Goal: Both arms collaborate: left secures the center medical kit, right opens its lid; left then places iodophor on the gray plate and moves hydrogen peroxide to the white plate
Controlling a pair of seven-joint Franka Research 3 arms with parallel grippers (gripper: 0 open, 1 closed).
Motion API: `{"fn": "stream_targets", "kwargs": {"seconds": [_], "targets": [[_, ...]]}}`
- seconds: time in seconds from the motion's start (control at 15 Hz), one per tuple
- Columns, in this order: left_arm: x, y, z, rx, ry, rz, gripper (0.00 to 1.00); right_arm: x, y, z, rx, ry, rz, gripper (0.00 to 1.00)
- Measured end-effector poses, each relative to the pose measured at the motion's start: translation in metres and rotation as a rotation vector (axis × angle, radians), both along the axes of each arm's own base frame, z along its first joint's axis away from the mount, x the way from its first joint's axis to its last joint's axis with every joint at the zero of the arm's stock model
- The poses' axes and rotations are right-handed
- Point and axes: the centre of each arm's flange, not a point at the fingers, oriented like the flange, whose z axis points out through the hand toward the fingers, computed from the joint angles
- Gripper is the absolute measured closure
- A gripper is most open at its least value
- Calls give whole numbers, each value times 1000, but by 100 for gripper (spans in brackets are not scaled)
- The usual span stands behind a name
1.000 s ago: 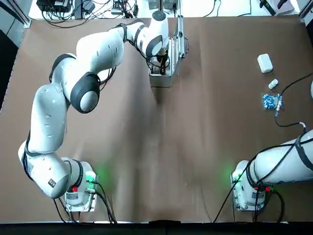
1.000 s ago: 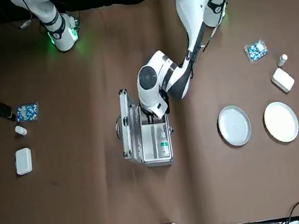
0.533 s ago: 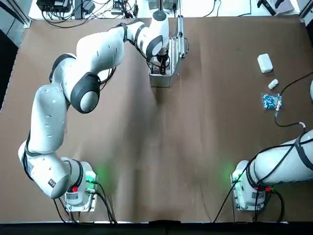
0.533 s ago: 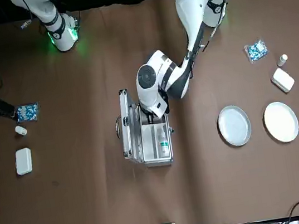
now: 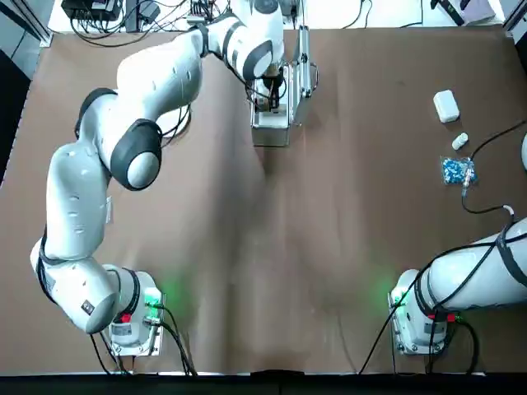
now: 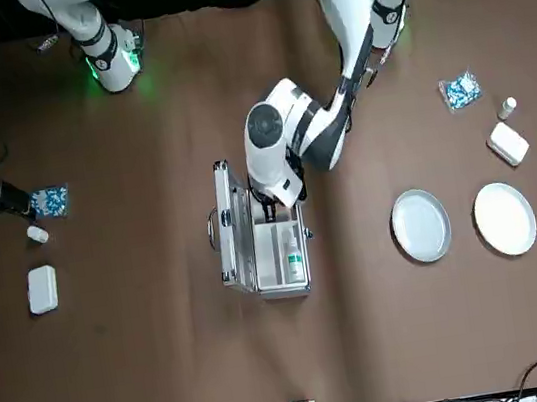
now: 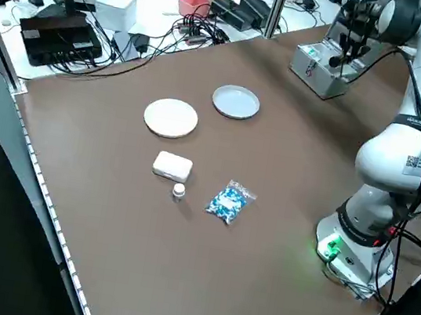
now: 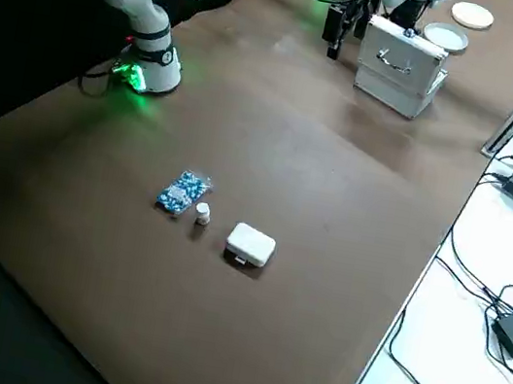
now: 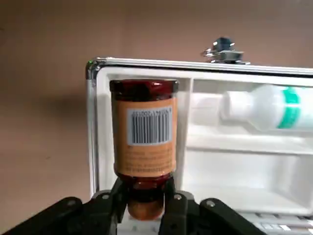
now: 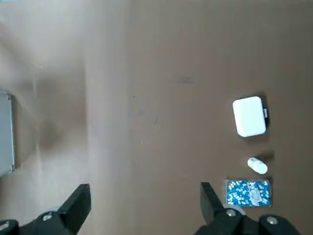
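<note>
The left claw [image 9: 143, 196] pinches the brown bottle [image 9: 145, 129] by its neck above the open case [image 6: 282, 255], likely to lift it clear; the white bottle [image 9: 269, 106] lies inside. The right claw [image 10: 145, 208] waits spread, well apart, leaving room.

Silvery metal case [image 5: 271, 137], lid open, on brown-covered bench [image 5: 354, 206]; white jointed left arm [image 5: 74, 193] reaching over it. Off to right, white rounded box [image 5: 445, 106], small white bottle [image 5: 459, 141], clear packet of blue-and-white pieces [image 5: 458, 171].
</note>
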Motion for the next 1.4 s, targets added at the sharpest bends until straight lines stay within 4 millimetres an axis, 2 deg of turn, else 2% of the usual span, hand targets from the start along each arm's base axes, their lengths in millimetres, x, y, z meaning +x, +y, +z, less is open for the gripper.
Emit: {"fn": "stream_targets", "kwargs": {"seconds": [0.2,0.4,0.67,0.87,1.07,1.4], "targets": [[13,15,35,-39,-15,39,67,0,0,0,0,-1,0,1],[38,47,70,-120,-7,73,67,0,0,0,0,-1,-1,1],[79,107,107,-232,1,109,67,0,0,0,0,-1,-1,1],[110,166,134,-327,-15,104,67,0,0,0,0,-1,-1,1],[131,209,140,-359,-32,96,67,0,-1,0,0,-1,-1,1],[156,282,133,-427,-21,52,67,0,-1,-1,0,-1,-1,1]]}}
